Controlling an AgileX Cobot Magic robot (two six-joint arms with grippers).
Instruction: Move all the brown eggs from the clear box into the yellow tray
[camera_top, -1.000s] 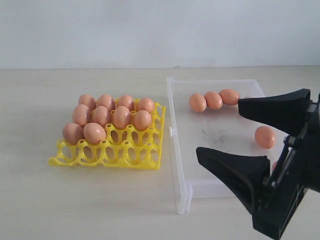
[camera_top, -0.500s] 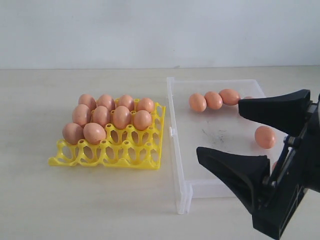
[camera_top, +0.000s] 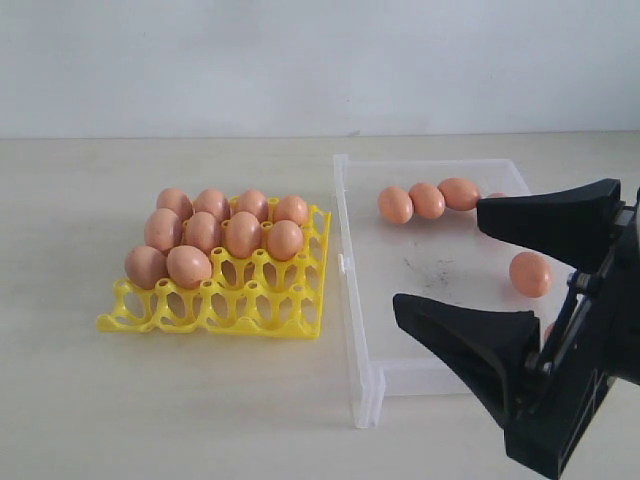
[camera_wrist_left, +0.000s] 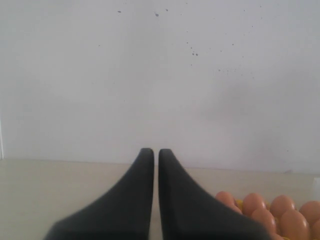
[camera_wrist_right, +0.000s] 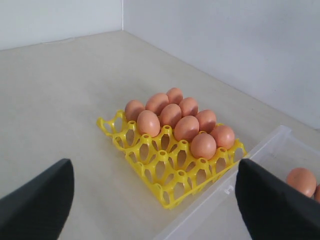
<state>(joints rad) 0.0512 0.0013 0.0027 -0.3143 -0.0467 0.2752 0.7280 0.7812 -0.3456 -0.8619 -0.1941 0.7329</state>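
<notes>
Several brown eggs (camera_top: 243, 234) fill the back rows of the yellow tray (camera_top: 215, 305) on the left. In the clear box (camera_top: 400, 280), three eggs (camera_top: 427, 200) line the far wall. Another egg (camera_top: 529, 274) lies at the right, and one more peeks out behind my right arm. My right gripper (camera_top: 438, 257) hangs open over the box's near right part, holding nothing. The right wrist view shows the tray (camera_wrist_right: 165, 192), its eggs (camera_wrist_right: 187, 127) and the box rim (camera_wrist_right: 260, 150). My left gripper (camera_wrist_left: 153, 151) is shut and empty, with tray eggs (camera_wrist_left: 280, 215) beside it.
The pale tabletop (camera_top: 150, 400) surrounds the tray and box, and a white wall (camera_top: 300, 60) stands behind. The tray's front two rows of cups are empty, with only two eggs at the left of the third row. Scuff marks (camera_top: 430, 268) show on the box bottom.
</notes>
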